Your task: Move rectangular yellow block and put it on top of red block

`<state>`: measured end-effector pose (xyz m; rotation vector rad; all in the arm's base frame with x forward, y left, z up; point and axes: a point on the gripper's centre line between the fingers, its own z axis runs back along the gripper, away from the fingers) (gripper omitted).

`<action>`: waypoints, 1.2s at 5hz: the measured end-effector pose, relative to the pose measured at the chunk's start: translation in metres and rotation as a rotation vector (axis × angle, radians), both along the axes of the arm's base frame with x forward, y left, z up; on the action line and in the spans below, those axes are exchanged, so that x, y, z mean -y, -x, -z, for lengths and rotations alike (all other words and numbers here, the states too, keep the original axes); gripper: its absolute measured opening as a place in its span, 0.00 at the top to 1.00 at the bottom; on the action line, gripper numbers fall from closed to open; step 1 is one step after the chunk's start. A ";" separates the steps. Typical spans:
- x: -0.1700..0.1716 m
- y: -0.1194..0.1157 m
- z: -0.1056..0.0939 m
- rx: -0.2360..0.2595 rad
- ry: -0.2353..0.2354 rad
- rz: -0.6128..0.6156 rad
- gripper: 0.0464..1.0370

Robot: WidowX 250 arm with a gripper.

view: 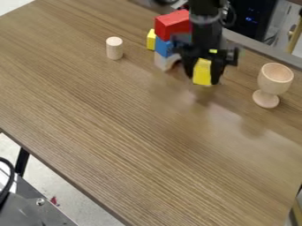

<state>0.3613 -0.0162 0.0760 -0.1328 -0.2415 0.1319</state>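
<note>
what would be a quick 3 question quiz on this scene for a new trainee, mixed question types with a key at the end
1. True or false: the red block sits directly on the blue block.

2. Multiple choice: what does the hand hold between its fingers?
a) a pale cylinder
b) a yellow block
c) a red block

3. Fill in the blank: the wooden goblet stands near the ____ edge of the camera view.

Key: 1 true; 2 b; 3 right
</note>
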 end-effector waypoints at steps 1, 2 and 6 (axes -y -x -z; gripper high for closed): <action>-0.012 0.004 -0.019 -0.011 0.003 0.040 0.46; -0.031 0.006 -0.031 -0.014 0.002 0.084 0.46; -0.064 -0.006 -0.068 0.057 -0.040 0.294 0.46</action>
